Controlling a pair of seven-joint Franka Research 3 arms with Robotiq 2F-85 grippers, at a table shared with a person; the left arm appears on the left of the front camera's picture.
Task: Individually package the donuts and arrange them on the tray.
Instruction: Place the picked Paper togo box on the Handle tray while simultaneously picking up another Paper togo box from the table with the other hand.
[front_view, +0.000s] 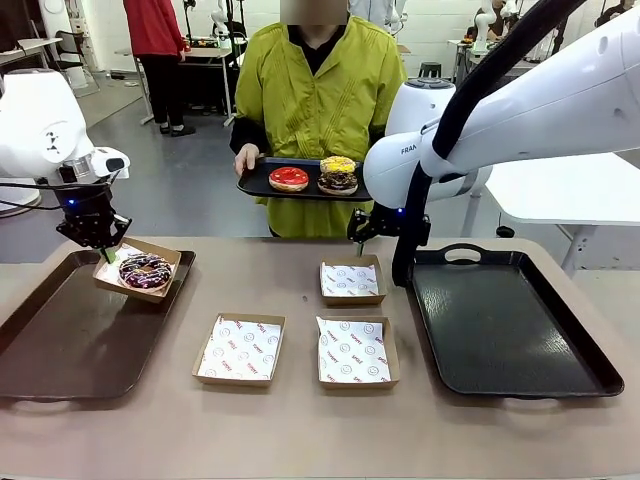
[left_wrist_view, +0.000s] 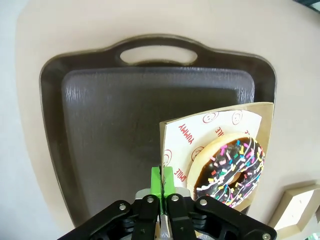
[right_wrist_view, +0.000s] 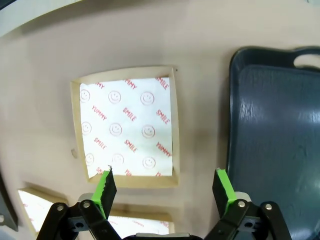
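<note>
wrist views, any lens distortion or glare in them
left wrist view: the left tray bows at its rim, wide-angle; right wrist view: the box edges curve and pale glare streaks the right tray; front view: even light, no bending

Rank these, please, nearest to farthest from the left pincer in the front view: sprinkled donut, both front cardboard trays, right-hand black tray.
1. Sprinkled donut, in the held cardboard tray that the left pincer grips, far left.
2. Front-left cardboard tray, left of centre.
3. Front-right cardboard tray, centre.
4. Right-hand black tray, far right.
</note>
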